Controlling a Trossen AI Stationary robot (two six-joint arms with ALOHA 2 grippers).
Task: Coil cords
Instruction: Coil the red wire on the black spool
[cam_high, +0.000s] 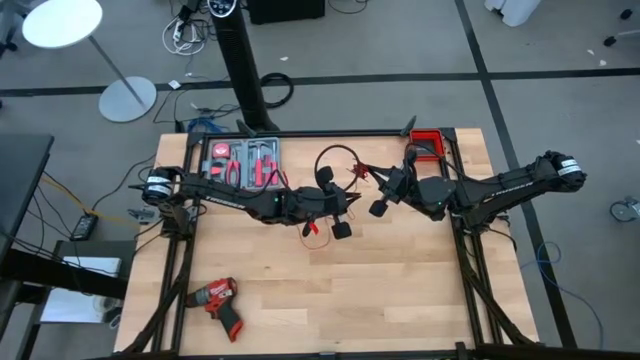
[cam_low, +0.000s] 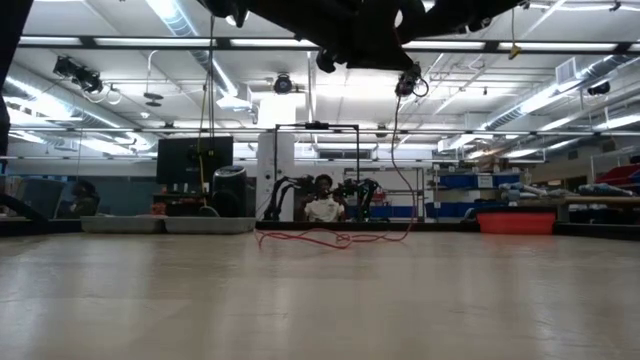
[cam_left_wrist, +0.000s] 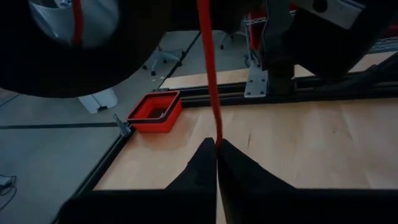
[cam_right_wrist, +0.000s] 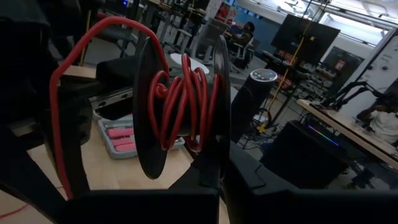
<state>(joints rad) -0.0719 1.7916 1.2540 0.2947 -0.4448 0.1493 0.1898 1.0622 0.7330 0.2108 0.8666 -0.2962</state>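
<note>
Bright even overhead light, glaring ceiling strips (cam_low: 190, 25) above the bench (cam_low: 320, 300), arms silhouetted black against them, soft faint shadows, nearby wrist-view parts dark and blurred, slight edge bowing.

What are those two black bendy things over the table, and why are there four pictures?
They are two robot arms, each ending in a two-finger pincher called a gripper. Four cameras look at once: one from above, one low at table height, and one on each arm's wrist.

From above you see the wooden table with a red drill, a tray of red-handled tools and a small red bin.

The left gripper is shut on the thin red wire, pinching it between its fingertips. The right gripper is shut on a black spool with red wire already wound round it. They meet above the middle of the table. More red wire lies loose on the table in the low view.
</note>
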